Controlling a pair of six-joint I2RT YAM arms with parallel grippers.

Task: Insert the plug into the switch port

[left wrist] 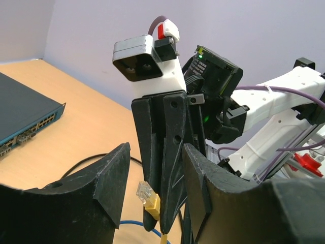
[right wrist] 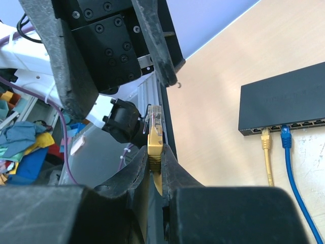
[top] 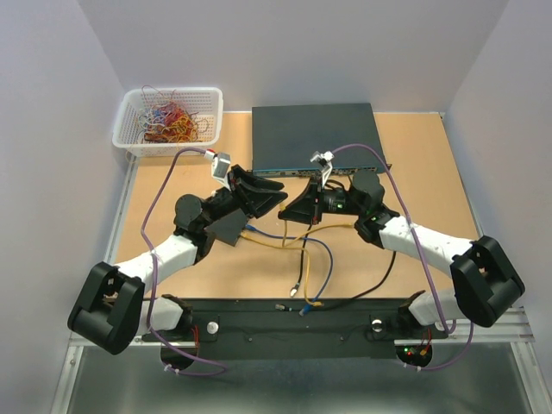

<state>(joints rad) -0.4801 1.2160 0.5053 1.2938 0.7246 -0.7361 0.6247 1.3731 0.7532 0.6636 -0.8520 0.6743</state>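
Observation:
A yellow cable's clear plug [right wrist: 156, 118] stands up between the fingers of my right gripper [right wrist: 156, 157], which is shut on the plug's yellow boot. In the left wrist view the same plug [left wrist: 146, 194] sits beside the right gripper's black fingers [left wrist: 170, 152]. My left gripper [left wrist: 155, 178] is open and straddles those fingers and the plug without touching the plug. Both grippers meet above mid-table, left gripper [top: 269, 193] and right gripper [top: 291, 212]. The small black box [right wrist: 284, 101] lies flat, with its row of switch ports [right wrist: 304, 124] on the right edge. A yellow and a blue cable are plugged in there.
The large dark rack switch [top: 315, 138] lies at the back of the table. A white basket [top: 129, 129] of coloured ties stands at the back left. Loose yellow, blue and black cables [top: 304, 259] trail across the wooden table toward the arm bases.

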